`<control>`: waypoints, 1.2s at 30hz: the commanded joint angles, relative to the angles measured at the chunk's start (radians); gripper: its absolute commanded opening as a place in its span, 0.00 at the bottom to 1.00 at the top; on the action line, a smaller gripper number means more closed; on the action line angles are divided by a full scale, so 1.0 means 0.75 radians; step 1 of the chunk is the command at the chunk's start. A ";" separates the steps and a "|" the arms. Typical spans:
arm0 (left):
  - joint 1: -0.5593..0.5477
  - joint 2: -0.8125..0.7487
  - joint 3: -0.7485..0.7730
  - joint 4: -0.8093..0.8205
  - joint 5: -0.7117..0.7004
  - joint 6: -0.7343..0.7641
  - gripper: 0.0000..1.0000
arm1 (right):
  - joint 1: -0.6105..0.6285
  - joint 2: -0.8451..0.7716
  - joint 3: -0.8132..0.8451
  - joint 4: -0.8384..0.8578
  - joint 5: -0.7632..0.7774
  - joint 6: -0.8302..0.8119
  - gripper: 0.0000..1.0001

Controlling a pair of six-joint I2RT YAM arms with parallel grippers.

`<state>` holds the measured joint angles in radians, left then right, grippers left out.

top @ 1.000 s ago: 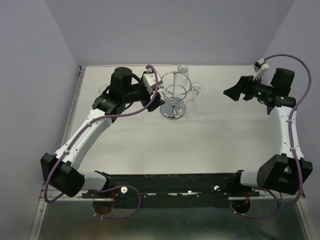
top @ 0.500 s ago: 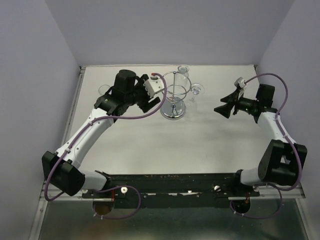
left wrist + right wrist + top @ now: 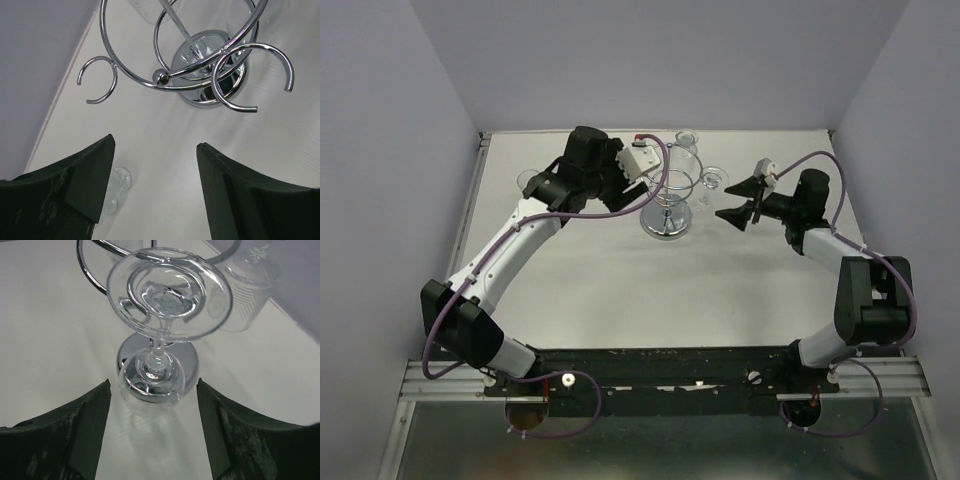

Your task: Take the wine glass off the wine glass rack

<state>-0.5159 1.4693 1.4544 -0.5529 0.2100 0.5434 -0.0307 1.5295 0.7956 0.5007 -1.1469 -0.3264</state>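
The wine glass [image 3: 169, 292] hangs foot-up on the wine glass rack [image 3: 192, 97], dead ahead of the right gripper [image 3: 152, 385], jaws spread to straddle its stem; the left gripper [image 3: 154, 147], also spread and empty, faces the rack

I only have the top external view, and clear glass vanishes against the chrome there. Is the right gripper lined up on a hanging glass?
Observer: Yes. The right wrist view shows a wine glass hanging foot-up, centred ahead of the open right gripper.
Operator: Any contact?
Observer: No, the bowl sits clear of it on both sides.
Operator: And the left?
Observer: The left gripper is open, and the two loops of the wine glass rack facing it are empty.
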 commanded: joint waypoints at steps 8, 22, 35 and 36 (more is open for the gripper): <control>-0.007 -0.030 0.035 -0.091 -0.041 0.063 0.82 | 0.113 0.104 0.066 0.310 0.034 0.208 0.74; -0.010 -0.045 0.000 -0.046 -0.045 0.047 0.82 | 0.153 0.149 0.164 0.196 0.075 0.222 0.62; -0.014 -0.065 -0.039 -0.028 -0.035 0.038 0.82 | 0.164 0.133 0.124 0.212 0.130 0.372 0.41; -0.014 -0.067 -0.041 -0.028 -0.035 0.038 0.82 | 0.164 0.129 0.105 0.228 0.132 0.382 0.40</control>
<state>-0.5179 1.4536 1.4311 -0.5896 0.1913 0.5774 0.0853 1.6253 0.8948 0.6418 -1.0771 -0.0864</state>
